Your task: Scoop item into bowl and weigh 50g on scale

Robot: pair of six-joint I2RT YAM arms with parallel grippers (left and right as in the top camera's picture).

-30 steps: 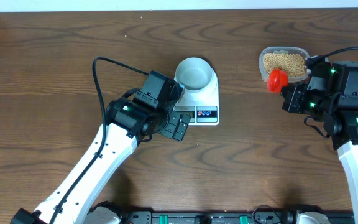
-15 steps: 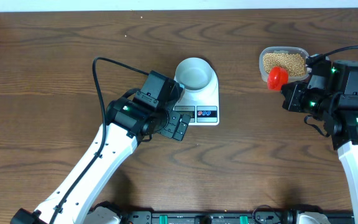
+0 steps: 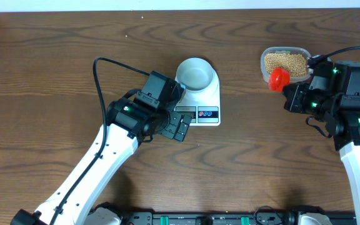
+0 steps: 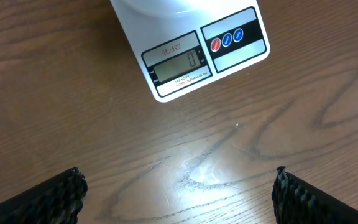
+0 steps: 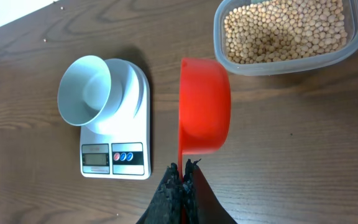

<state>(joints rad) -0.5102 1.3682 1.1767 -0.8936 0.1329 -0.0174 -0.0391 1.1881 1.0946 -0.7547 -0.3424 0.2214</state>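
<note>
The white scale (image 3: 204, 101) lies mid-table with the pale bowl (image 3: 195, 72) standing on its far half; its display (image 4: 179, 68) reads zero beside the red and blue buttons (image 4: 227, 39). My left gripper (image 4: 179, 196) hovers over bare wood just in front of the scale, open, nothing between its fingers. The tan beans (image 5: 284, 28) fill a clear tub (image 3: 285, 63) at the back right. My right gripper (image 5: 183, 171) is shut on the handle of a red scoop (image 5: 204, 107), which is turned on its side beside the tub; no beans show in it.
The left arm (image 3: 105, 156) reaches in from the near left, its black cable (image 3: 97, 75) looping over the wood. The right arm (image 3: 349, 119) stands at the right edge. A pale wall (image 3: 180, 4) borders the table's far edge.
The red scoop has not moved. The left arm, scale and bowl have not moved.
</note>
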